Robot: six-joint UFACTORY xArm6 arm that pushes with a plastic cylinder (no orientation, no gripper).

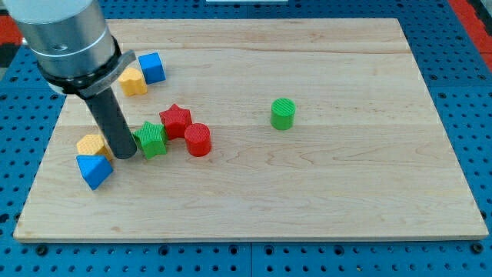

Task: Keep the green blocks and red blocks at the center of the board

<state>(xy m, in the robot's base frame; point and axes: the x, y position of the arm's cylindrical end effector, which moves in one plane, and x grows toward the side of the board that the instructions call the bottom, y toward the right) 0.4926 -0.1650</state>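
My tip (125,155) rests on the board at the view's left, touching the left side of the green star block (152,139). The red star block (176,120) sits just up and right of the green star. The red cylinder (197,139) stands right of the green star and below the red star. The green cylinder (283,113) stands alone right of the board's middle. The rod rises from the tip to the arm's grey body at the view's top left.
A yellow block (91,145) sits just left of the rod, a blue block (94,170) below it. Another yellow block (133,81) and a blue cube (151,67) lie near the top left. The wooden board (323,200) sits on a blue pegboard.
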